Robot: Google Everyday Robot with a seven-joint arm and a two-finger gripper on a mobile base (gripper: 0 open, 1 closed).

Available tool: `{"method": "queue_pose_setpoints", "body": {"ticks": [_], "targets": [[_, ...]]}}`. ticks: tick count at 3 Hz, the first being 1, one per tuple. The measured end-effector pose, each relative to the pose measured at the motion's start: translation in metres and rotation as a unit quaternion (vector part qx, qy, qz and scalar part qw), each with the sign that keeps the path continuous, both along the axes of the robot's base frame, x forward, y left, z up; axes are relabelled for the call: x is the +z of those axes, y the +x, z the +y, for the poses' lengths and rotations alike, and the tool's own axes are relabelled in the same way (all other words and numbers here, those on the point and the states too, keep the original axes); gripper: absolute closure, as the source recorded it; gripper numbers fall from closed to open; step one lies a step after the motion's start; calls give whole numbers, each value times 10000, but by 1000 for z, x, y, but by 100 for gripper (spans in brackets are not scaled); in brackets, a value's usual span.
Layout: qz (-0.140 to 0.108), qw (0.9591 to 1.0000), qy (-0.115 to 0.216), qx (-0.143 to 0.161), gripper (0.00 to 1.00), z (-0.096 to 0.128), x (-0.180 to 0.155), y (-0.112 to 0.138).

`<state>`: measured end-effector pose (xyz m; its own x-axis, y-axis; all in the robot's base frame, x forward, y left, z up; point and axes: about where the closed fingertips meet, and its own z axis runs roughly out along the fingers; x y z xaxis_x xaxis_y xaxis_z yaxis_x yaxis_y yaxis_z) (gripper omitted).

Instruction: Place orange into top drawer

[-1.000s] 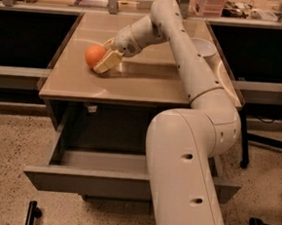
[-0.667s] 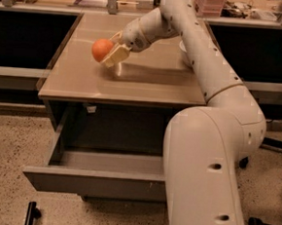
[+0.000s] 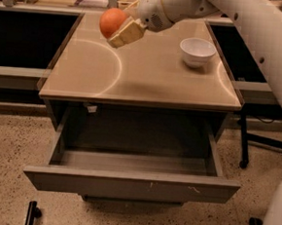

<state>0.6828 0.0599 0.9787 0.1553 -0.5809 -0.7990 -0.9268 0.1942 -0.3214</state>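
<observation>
The orange is round and bright orange, held well above the back left of the tan cabinet top. My gripper is shut on the orange, its cream fingers clasping the fruit's right side. The white arm reaches in from the upper right. The top drawer is pulled wide open below the cabinet top, its grey front panel toward me with small scratch marks. Its inside shows nothing in it.
A white bowl stands on the cabinet top at the right rear. Dark desk openings flank the cabinet on both sides. A chair base stands on the speckled floor at the right. The robot's white body fills the right edge.
The gripper has lifted the orange off the cabinet top and raised it. The arm has swung up and away, uncovering the white bowl and the open drawer.
</observation>
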Motion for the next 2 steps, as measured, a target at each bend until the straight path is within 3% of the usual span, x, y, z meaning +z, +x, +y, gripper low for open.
{"method": "queue_pose_setpoints", "body": {"ticks": [2], "targets": [[105,9998,-75,168,100,8,-7,-1]]}}
